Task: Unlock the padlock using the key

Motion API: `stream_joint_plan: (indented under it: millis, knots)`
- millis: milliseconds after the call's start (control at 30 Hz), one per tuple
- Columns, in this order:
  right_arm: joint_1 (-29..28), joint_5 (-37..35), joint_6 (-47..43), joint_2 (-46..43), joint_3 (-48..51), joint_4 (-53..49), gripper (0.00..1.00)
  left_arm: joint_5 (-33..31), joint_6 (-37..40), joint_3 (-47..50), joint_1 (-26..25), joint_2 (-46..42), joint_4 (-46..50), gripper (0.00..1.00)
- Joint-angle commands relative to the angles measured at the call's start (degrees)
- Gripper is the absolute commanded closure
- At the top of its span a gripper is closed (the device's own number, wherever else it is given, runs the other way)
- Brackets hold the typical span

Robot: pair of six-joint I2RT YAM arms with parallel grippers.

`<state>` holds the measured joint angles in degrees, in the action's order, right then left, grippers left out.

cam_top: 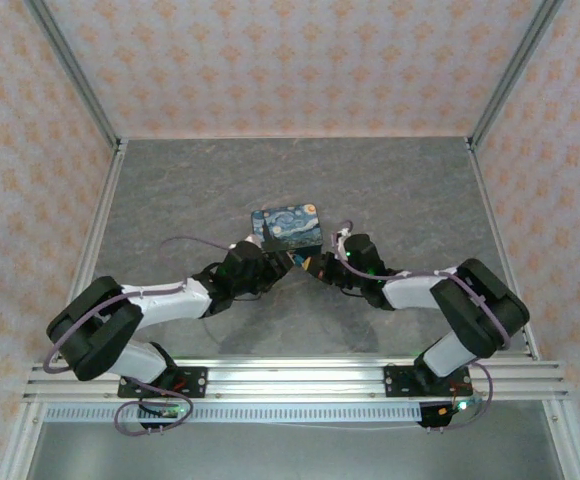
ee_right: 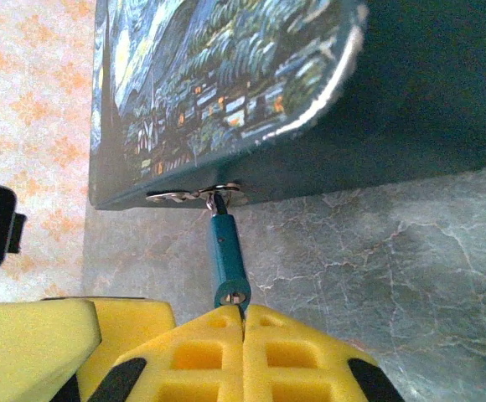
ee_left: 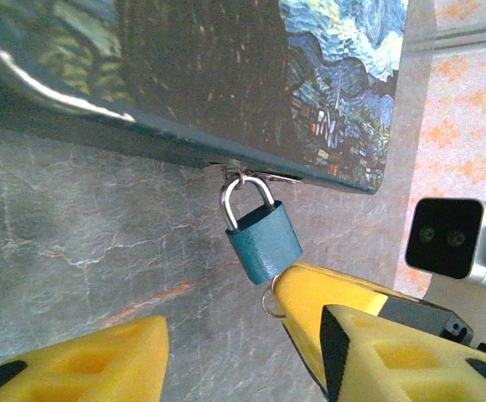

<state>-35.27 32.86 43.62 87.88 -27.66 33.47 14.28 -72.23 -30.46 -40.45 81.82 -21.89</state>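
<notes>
Evidently unfinished. Seeing padlock [ee_left: 264, 243] hanging shut off box's [ee_left: 226, 67] near edge, right tool [ee_right: 243, 314] pinched closed against its keyhole, left tool [ee_left: 243, 352] parted, empty. Yet to do: twisting it open, freeing shackle.

1. Left arm [cam_top: 165, 300] and right arm [cam_top: 410, 290]: white tubular links between bulky black joint housings.
2. Lilac cable [cam_top: 130, 294]: one runs along each arm and loops loosely near the base.
3. Base plates [cam_top: 175, 380]: flat and black.
4. Left gripper [ee_left: 243, 335] and right gripper [ee_right: 243, 316]: yellow wedge-shaped fingers [ee_right: 197, 352] with moulded hollow cells and black patches.
5. Wrist camera [ee_left: 448, 239]: silver block with a black face and two lenses.
</notes>
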Motion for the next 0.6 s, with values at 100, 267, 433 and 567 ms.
stream_joint_plan:
  millis: [100, 267, 433, 567]
  knots:
    - [-0.33, -1.31, 4.33, -1.38, -0.9, -1.61, 1.0, -2.62, -3.78, 0.84, -0.55, 3.12, -9.27, 0.51]
    - [-0.5, -0.87, 5.41, -1.16, -1.26, -0.78, 1.0, -3.49, -4.36, 0.31, -0.95, 4.07, -9.91, 0.52]
    - [-0.55, -1.13, 5.94, -1.06, -1.26, -0.65, 1.0, -4.2, -5.63, -0.28, -1.64, 5.34, -9.9, 0.53]
    - [-0.59, -1.22, 6.22, -0.84, -1.17, -0.18, 1.0, -5.44, -5.96, -0.96, -2.44, 6.23, -9.53, 0.53]
